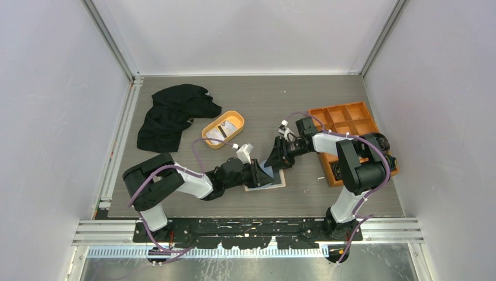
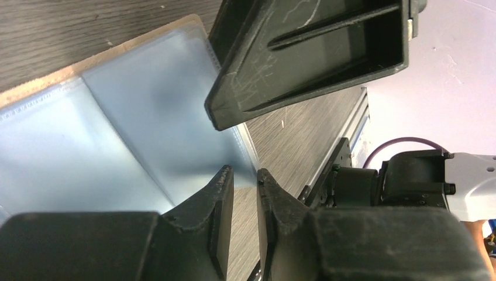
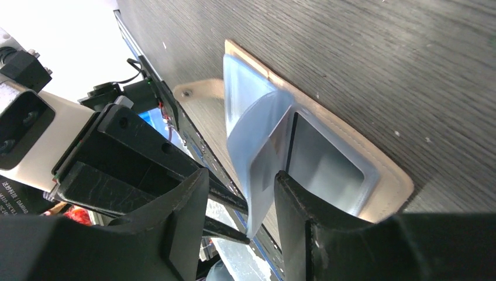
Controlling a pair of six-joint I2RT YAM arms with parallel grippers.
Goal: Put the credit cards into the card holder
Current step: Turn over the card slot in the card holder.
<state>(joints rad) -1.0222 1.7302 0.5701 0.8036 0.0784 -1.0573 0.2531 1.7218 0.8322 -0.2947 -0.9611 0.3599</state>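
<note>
Two grippers are crowding over the card holder [image 3: 327, 170], which is lying opened out on the dark wood-grain table [image 1: 327, 99]. One of its pale blue-grey inner flaps [image 3: 257, 134] is standing up off the rest. It's looking thin, glossy and floppy, curling along its length, so I'm guessing it's going to bend away from any push and slip out of a lazy pinch. The beige outside is looking like soft leather with rounded corners.

The right gripper [image 3: 241, 175] is sitting roughly half open, straddling that raised flap without clamping it. The left gripper [image 2: 244, 175] is showing only a narrow slit between its tips, with the flap's edge running right up to them. I'm not able to tell if it's actually pinching.

The credit cards [image 1: 225, 130] are sitting in the orange oval tray [image 1: 206, 130], behind the card holder and a bit left. They're looking light, stiff and slick, lying flat, so I'm thinking a short edge is the place to grab, then feeding it in edge-first under the flap.
</note>
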